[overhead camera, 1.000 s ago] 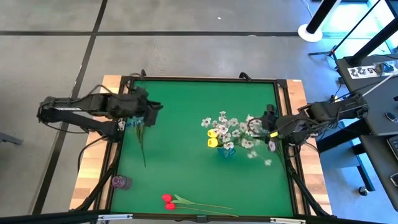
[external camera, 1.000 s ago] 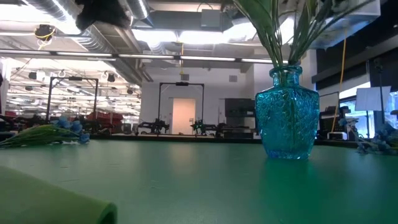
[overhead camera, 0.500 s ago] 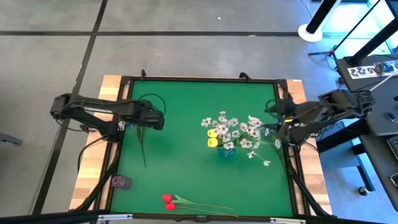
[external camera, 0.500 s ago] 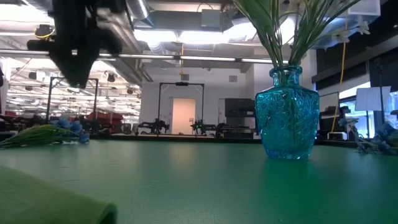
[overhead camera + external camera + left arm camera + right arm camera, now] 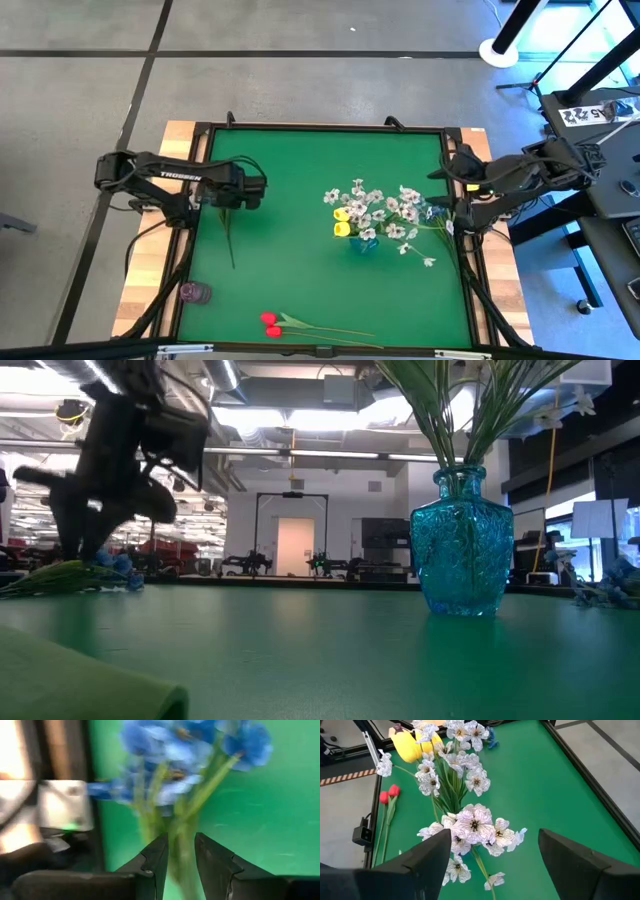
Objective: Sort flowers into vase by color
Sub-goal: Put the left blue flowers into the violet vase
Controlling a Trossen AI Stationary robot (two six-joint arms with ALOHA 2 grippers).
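Left gripper (image 5: 179,851) down over the blue blossoms (image 5: 192,755), fingers (image 5: 155,857) straddling the stems, not clamped; right gripper (image 5: 492,845) spread wide beside the white sprays (image 5: 470,827)

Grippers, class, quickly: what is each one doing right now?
Left gripper: open, fingers either side of the blue flowers' stems, not clamped.
Right gripper: open, holding nothing, at the table's right edge.

Overhead looks straight down; low, level; both share vase (image 5: 364,243).
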